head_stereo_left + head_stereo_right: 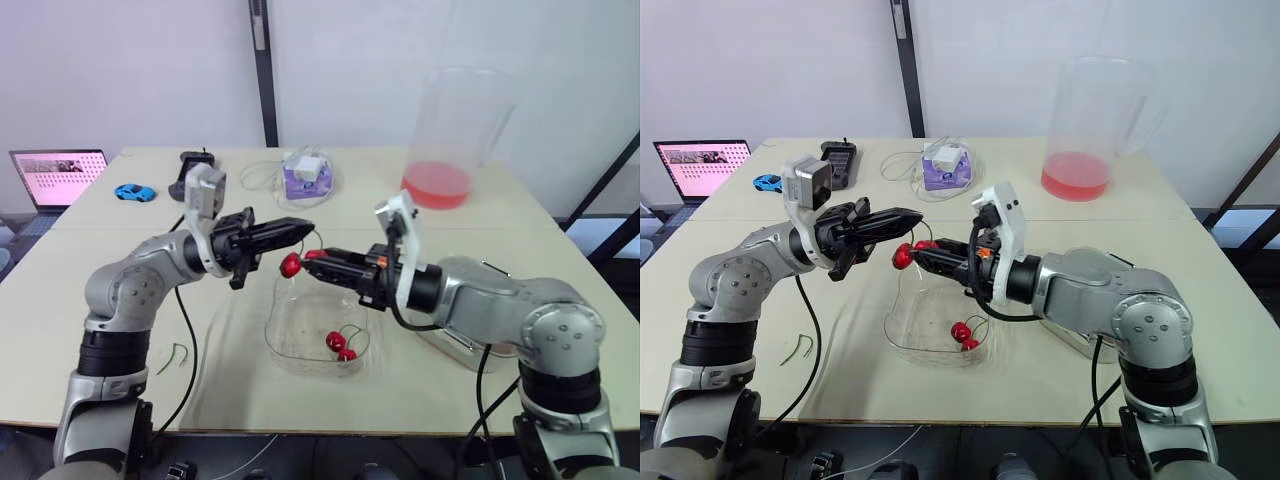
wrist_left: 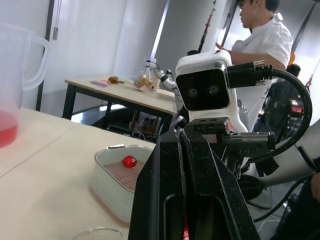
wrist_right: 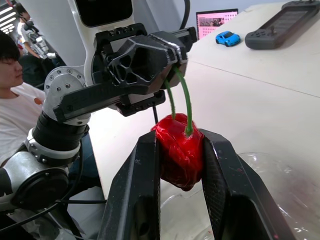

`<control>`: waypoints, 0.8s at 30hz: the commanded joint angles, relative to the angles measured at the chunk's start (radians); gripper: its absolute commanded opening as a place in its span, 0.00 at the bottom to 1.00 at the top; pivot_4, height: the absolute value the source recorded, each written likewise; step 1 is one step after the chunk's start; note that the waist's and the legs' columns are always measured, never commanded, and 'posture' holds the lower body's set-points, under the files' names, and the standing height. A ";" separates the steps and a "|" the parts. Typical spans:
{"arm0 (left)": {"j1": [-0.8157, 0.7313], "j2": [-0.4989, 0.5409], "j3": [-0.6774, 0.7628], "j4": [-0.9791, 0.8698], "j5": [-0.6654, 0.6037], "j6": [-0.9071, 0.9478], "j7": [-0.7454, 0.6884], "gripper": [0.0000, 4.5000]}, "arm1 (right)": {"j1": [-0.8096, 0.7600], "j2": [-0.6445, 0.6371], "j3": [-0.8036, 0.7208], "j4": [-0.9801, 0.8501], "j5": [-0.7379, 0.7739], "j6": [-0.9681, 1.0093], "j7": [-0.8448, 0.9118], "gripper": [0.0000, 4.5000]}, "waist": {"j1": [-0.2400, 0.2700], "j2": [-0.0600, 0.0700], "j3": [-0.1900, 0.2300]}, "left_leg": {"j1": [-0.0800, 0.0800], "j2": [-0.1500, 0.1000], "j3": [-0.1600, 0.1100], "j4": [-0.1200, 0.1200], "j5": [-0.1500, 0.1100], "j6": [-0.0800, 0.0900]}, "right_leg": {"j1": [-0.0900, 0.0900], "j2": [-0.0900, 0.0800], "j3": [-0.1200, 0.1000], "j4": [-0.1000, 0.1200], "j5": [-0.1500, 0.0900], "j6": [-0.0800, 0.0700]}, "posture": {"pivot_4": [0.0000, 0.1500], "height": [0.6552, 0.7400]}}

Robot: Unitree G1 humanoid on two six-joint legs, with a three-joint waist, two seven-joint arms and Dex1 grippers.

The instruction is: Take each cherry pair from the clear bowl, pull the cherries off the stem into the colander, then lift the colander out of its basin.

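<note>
A cherry pair hangs over the clear bowl [image 1: 290, 335]. My left gripper [image 1: 306, 229] is shut on the green stem [image 3: 186, 95], as the right wrist view shows. My right gripper [image 3: 179, 142] is shut on one red cherry [image 3: 177, 150] of the pair. The other cherry [image 1: 290, 266] dangles just to its left. More cherries [image 1: 340, 346] lie in the bowl. The colander [image 2: 131, 176] sits in its pale basin [image 2: 107, 187] with one cherry [image 2: 129, 161] inside. In the eye views my right forearm hides most of it.
A tall pitcher of red liquid [image 1: 445, 130] stands at the back right. A laptop [image 1: 58, 175], a blue toy car [image 1: 134, 192], a black controller [image 1: 190, 168] and a purple box [image 1: 305, 177] lie along the back. Loose green stems [image 1: 175, 358] lie front left. A person [image 2: 260, 45] stands beyond the table.
</note>
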 commanded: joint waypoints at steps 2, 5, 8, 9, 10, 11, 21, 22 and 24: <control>0.001 0.004 0.014 -0.036 -0.011 -0.012 0.006 0.00 | 0.000 -0.028 -0.003 -0.013 0.034 -0.027 0.009 0.25 | 0.001 0.000 0.000 | 0.000 0.000 0.000 0.000 0.000 0.000 | 0.000 0.000 0.000 0.000 0.000 0.000 | 1.00 0.92; 0.002 0.004 0.014 -0.037 -0.012 -0.010 0.006 0.00 | 0.000 -0.056 0.014 -0.013 0.028 -0.017 0.033 0.25 | 0.000 0.000 0.000 | 0.000 0.000 0.000 0.000 0.000 0.000 | 0.000 0.000 0.000 0.000 0.000 0.000 | 1.00 0.92; 0.002 0.005 0.015 -0.039 -0.013 -0.010 0.007 0.00 | 0.002 -0.102 0.039 -0.024 0.011 0.009 0.077 0.25 | 0.001 0.000 0.000 | 0.000 0.000 0.000 0.000 0.000 0.000 | 0.000 0.000 0.000 0.000 0.000 0.000 | 1.00 0.92; 0.005 0.006 0.015 -0.041 -0.013 -0.011 0.006 0.00 | 0.004 -0.119 0.050 -0.032 0.000 0.017 0.092 0.25 | 0.001 0.000 0.000 | 0.000 0.000 0.000 0.000 0.000 0.000 | 0.000 0.000 0.000 -0.001 0.000 0.000 | 1.00 0.92; 0.006 0.006 0.015 -0.043 -0.014 -0.011 0.005 0.00 | 0.005 -0.134 0.060 -0.038 -0.010 0.024 0.107 0.25 | 0.001 0.000 0.000 | 0.000 0.000 0.000 0.000 0.000 0.000 | 0.000 0.000 0.000 -0.001 0.000 0.000 | 1.00 0.92; 0.007 0.006 0.014 -0.044 -0.015 -0.010 0.004 0.00 | 0.006 -0.148 0.070 -0.043 -0.020 0.029 0.122 0.25 | 0.001 0.000 0.000 | 0.000 0.000 0.000 0.000 0.000 0.000 | 0.000 0.000 0.000 -0.001 0.000 0.000 | 1.00 0.92; -0.001 0.001 0.012 -0.036 -0.009 -0.017 -0.002 0.00 | 0.036 -0.248 0.025 -0.044 -0.034 0.033 0.212 0.25 | 0.002 0.000 0.000 | 0.000 0.000 0.000 0.000 0.000 0.000 | 0.000 0.000 0.000 -0.001 0.000 0.000 | 1.00 0.92; 0.000 0.002 0.013 -0.038 -0.010 -0.016 -0.003 0.00 | 0.037 -0.271 0.002 -0.037 -0.025 0.032 0.223 0.25 | 0.002 0.000 0.000 | 0.000 0.000 0.000 0.000 0.000 0.000 | 0.000 0.000 0.000 -0.001 0.000 0.000 | 1.00 0.92; 0.001 0.004 0.013 -0.036 -0.007 -0.018 -0.003 0.00 | 0.040 -0.342 -0.045 -0.018 -0.052 0.032 0.261 0.25 | 0.004 0.000 0.000 | -0.001 0.000 0.000 0.000 0.000 0.000 | 0.000 0.000 0.000 -0.002 0.000 0.000 | 1.00 0.92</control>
